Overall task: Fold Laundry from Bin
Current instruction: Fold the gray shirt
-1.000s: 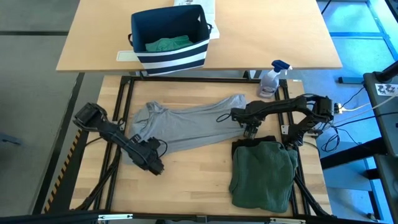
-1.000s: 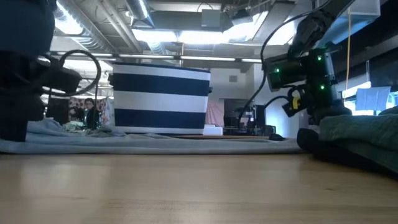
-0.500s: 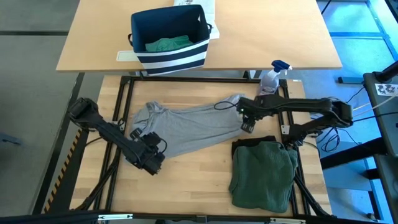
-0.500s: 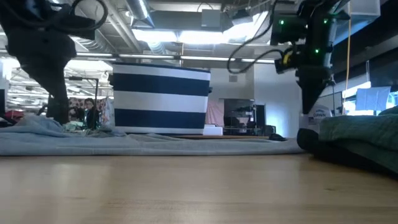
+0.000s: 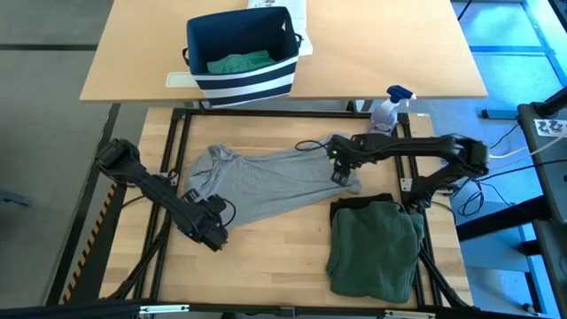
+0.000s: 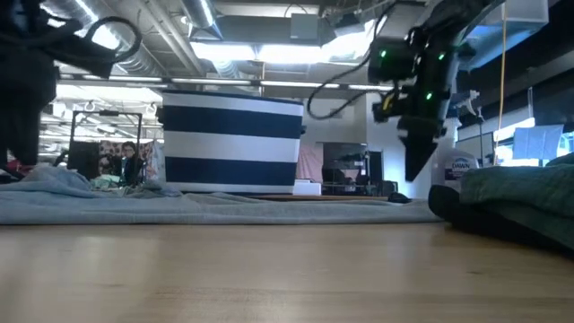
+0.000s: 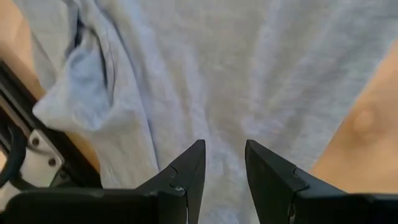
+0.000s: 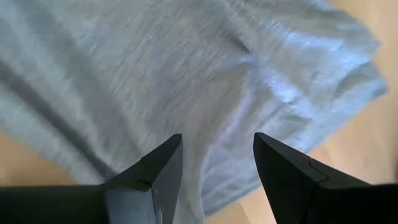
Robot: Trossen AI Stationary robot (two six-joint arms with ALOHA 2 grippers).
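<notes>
At table centre the grey shirt [image 5: 266, 180] lies spread, limp and light; pinch its hem corners. Right gripper [image 5: 340, 170] at 3 o'clock, left gripper [image 5: 213, 236] at 7, both open, empty

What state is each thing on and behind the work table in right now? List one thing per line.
light grey garment: spread out flat, unfolded.
dark green garment: folded, lying on a black one.
bin: upright, teal-green garment inside.
spray bottle: upright.
left gripper: open above the grey cloth, empty.
right gripper: open above the grey cloth, empty.
</notes>
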